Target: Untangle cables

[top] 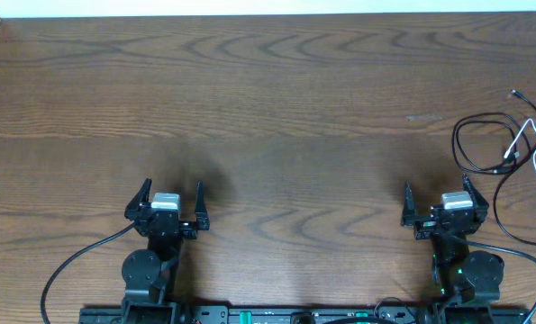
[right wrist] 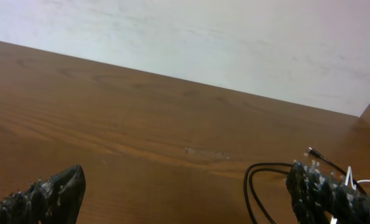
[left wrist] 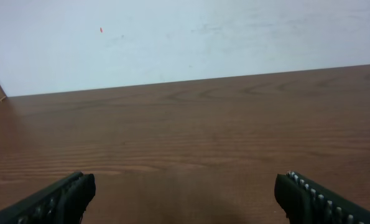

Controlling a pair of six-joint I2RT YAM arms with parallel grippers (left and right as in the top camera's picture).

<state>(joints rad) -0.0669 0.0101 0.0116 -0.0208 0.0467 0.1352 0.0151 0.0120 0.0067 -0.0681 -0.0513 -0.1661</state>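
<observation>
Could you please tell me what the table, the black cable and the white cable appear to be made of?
The table looks like wood or wood-look laminate: matte brown with clear grain. The black cable is probably sheathed in rubber or plastic, since it is thin and loosely looped. The white cable is likely plastic-coated: it looks smooth and bends freely.

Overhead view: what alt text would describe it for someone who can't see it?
A thin black cable and a white cable lie tangled together at the right edge of a wooden table. Along the bottom, the left end effector and right end effector sit open, holding nothing.
</observation>
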